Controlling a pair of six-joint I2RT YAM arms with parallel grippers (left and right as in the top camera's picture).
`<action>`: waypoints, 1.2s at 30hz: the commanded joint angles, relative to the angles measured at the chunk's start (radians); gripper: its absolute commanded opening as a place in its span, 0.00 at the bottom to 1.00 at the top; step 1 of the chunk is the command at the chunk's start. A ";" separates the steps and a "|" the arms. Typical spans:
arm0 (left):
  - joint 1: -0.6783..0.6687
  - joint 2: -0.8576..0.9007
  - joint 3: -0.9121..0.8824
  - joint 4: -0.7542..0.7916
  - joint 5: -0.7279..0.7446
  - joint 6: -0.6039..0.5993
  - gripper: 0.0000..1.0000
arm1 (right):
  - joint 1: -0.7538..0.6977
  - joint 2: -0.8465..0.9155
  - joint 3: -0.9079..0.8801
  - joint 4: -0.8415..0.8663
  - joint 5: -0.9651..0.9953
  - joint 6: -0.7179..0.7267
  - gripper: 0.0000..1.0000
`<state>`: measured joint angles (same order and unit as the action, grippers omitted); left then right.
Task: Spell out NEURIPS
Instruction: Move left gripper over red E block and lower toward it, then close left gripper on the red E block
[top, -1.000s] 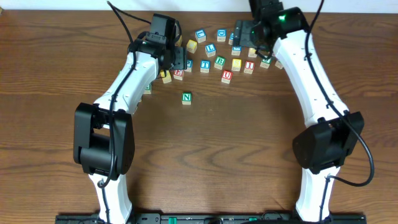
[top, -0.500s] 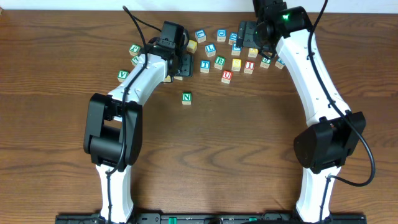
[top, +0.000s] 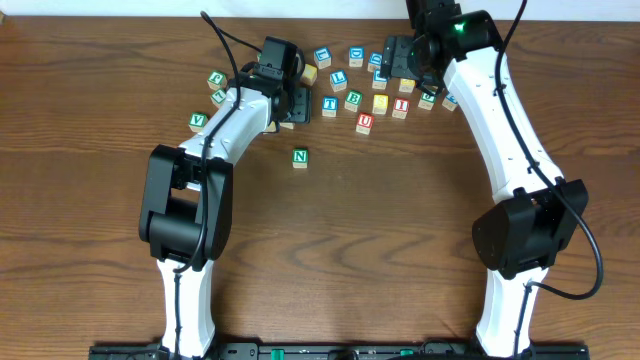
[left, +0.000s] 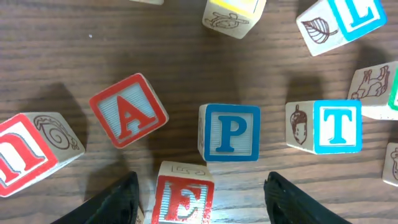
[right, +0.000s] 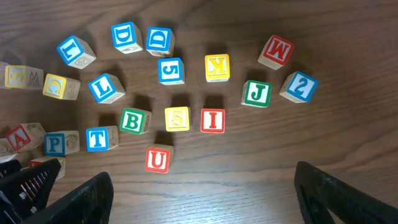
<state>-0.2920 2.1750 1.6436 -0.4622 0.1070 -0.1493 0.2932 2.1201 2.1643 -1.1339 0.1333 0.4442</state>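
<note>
Dark brown wood grain runs across the table, and nearly all the letter blocks sit in a loose cluster along the middle of its far edge, the one opposite the arm bases. The green N block stands alone, well apart from the cluster toward the table's centre. The left gripper hangs over the cluster's left end with its jaws spread. The red E block lies between the fingers with a gap showing on each side, so nothing is clasped. Just beyond it sits the blue P block, with the red A block to one side and the blue T block to the other. The right gripper hovers above the cluster's right part, jaws wide apart and holding nothing. Under it the red U block lies nearest the table's centre. Behind it the yellow S block and red I block sit side by side, near but not touching.
</note>
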 joint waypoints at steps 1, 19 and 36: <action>-0.002 0.021 -0.004 0.008 0.005 0.019 0.60 | -0.002 0.010 -0.008 -0.003 0.018 0.011 0.88; -0.002 0.076 -0.004 0.001 0.005 0.025 0.60 | -0.001 0.010 -0.008 -0.008 0.019 0.011 0.88; -0.002 0.070 -0.004 0.005 0.005 0.017 0.34 | 0.001 0.010 -0.008 -0.008 0.018 0.011 0.88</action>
<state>-0.2920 2.2383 1.6436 -0.4587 0.1066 -0.1299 0.2932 2.1201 2.1643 -1.1400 0.1333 0.4442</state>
